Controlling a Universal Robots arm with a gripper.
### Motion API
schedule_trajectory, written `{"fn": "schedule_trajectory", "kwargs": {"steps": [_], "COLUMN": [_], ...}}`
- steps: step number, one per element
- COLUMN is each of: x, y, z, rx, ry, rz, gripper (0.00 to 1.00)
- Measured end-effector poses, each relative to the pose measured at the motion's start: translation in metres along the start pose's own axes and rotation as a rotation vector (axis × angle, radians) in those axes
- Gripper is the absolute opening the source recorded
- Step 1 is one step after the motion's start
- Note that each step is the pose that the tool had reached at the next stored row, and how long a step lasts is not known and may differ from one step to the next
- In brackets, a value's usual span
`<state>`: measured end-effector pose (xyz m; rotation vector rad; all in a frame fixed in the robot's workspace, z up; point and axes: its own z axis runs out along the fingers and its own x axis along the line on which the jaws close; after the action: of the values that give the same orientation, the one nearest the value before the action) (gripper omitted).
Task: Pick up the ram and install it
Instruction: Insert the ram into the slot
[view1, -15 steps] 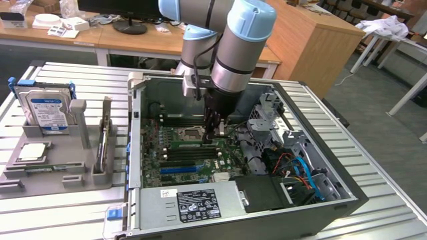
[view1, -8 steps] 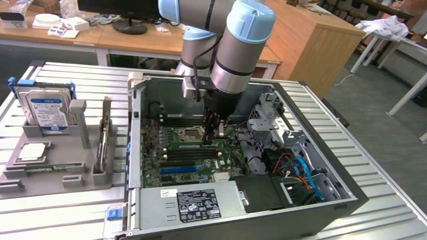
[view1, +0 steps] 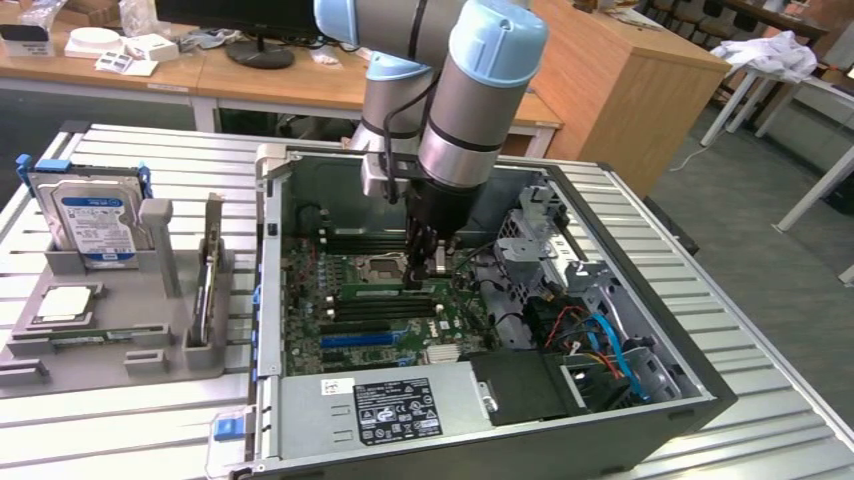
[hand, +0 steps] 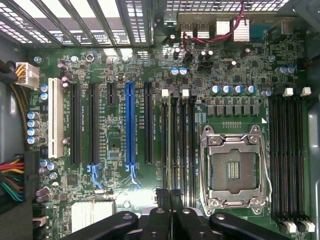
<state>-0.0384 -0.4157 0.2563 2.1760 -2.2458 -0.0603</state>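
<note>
The ram (view1: 380, 290) is a thin green stick. It is held on edge just above the memory slots of the motherboard (view1: 350, 340), just beside the processor socket (view1: 380, 266), inside the open computer case. My gripper (view1: 430, 272) reaches down into the case at the ram's end toward the exterior view's right. In the wrist view the gripper (hand: 170, 194) has its black fingertips (hand: 162, 196) closed on the ram, which runs out from between them. It hangs over one end of the row of memory slots (hand: 178, 145) next to the socket (hand: 233, 167). The tips touch the ram.
A grey holder tray (view1: 174, 350) at the exterior view's left carries a silver hard drive (view1: 87, 215), a square processor chip (view1: 60, 305) and a thin green strip (view1: 87, 340). Inside the case are the power supply (view1: 400, 405), blue and red cables (view1: 601, 340) and a drive cage (view1: 541, 235).
</note>
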Motion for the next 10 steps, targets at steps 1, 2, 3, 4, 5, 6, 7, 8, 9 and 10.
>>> {"fn": "schedule_trajectory", "kwargs": {"steps": [1,2,3,4,5,6,7,8,9,10], "x": [0.0000,0.0000,0.0000,0.0000,0.0000,0.0001,0.0001,0.0001,0.0001,0.0001], "y": [0.0000,0.0000,0.0000,0.0000,0.0000,-0.0001,-0.0001,-0.0001,-0.0002,-0.0002], "z": [0.0000,0.0000,0.0003,0.0008,0.0014,0.0021,0.0029,0.0036,0.0043,0.0050], "rx": [0.0000,0.0001,0.0001,0.0001,0.0001,0.0000,0.0000,0.0001,0.0001,0.0001], "ry": [0.0000,0.0000,-0.0002,-0.0003,-0.0002,0.0000,-0.0001,-0.0001,-0.0001,-0.0001], "rz": [0.000,0.000,0.000,0.000,0.000,0.000,0.000,0.000,-0.001,-0.001], "gripper": [0.12,0.12,0.12,0.12,0.12,0.12,0.12,0.12,0.12,0.12]}}
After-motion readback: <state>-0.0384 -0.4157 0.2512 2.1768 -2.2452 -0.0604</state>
